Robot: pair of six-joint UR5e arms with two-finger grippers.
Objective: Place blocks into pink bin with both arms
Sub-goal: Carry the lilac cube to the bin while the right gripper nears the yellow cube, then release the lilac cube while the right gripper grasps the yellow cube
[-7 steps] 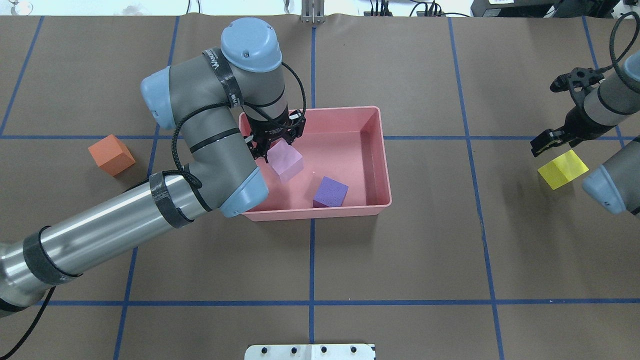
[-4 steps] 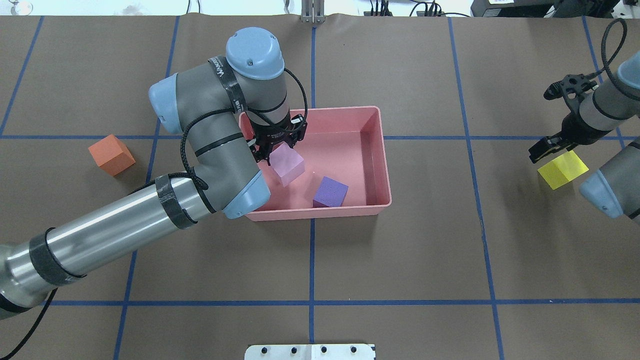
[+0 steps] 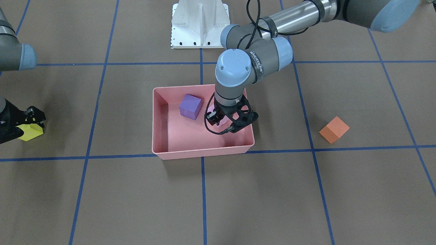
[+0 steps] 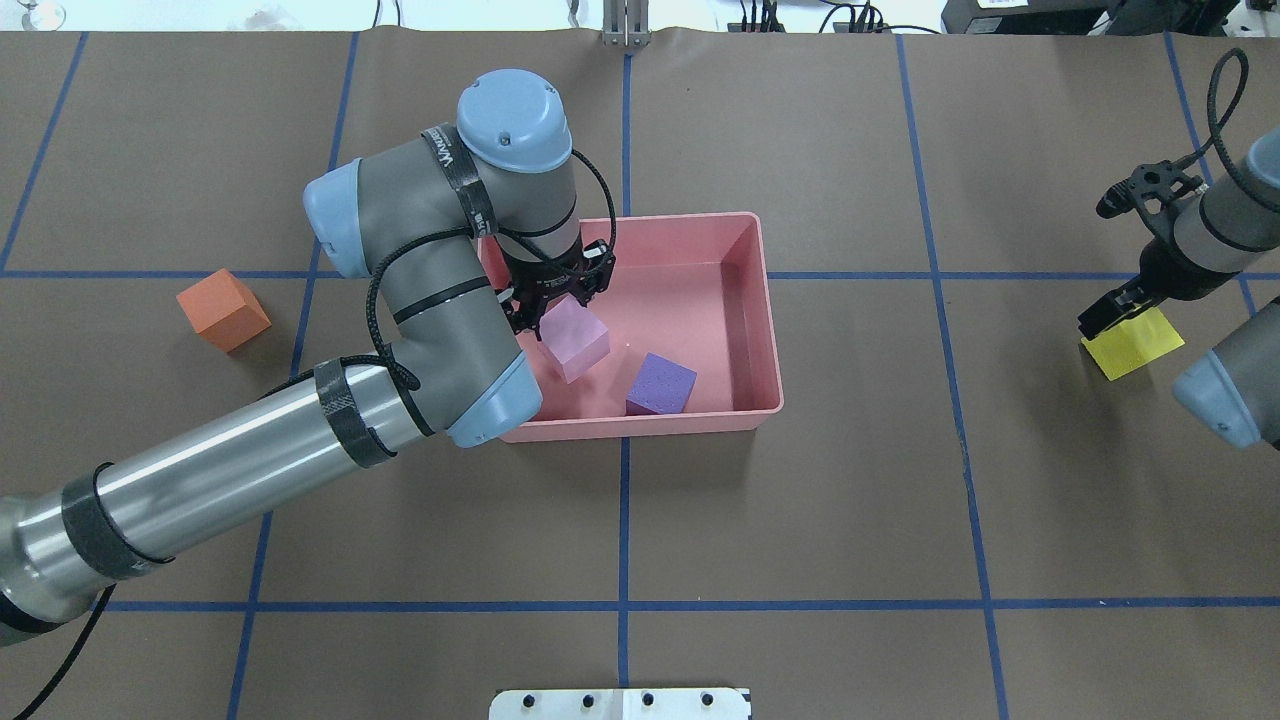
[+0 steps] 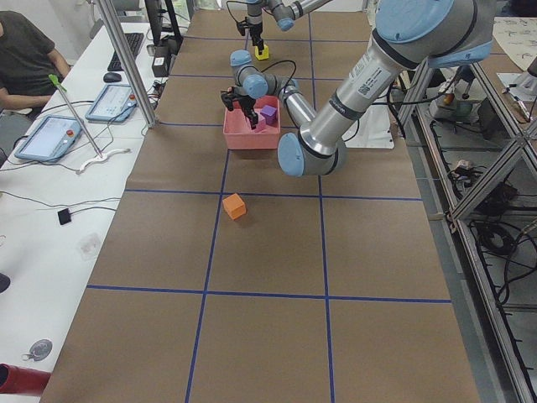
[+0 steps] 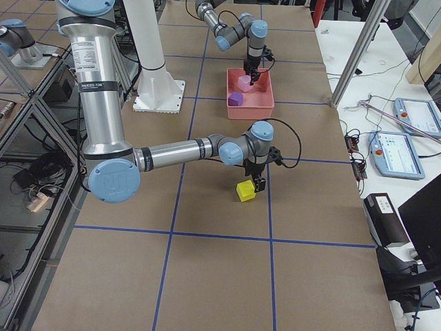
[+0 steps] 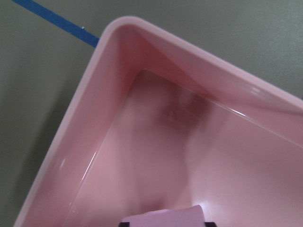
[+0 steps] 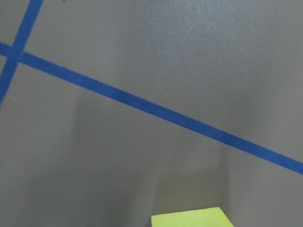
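Observation:
My left gripper is inside the pink bin, shut on the light pink-lilac cube, which it holds tilted low over the bin floor. The left wrist view shows that cube's top between the finger pads. The dark purple cube lies in the bin's near right part. My right gripper is open, low over the yellow cube, with its fingers straddling it. The orange cube sits on the table left of the bin.
Brown paper with blue tape lines covers the table. The white pedestal base stands at the robot's side of the table. My left arm's elbow hangs over the bin's near left corner.
My left gripper has lowered the pink-lilac cube slightly into the bin. My right gripper has dropped down onto the yellow cube and turned more upright.

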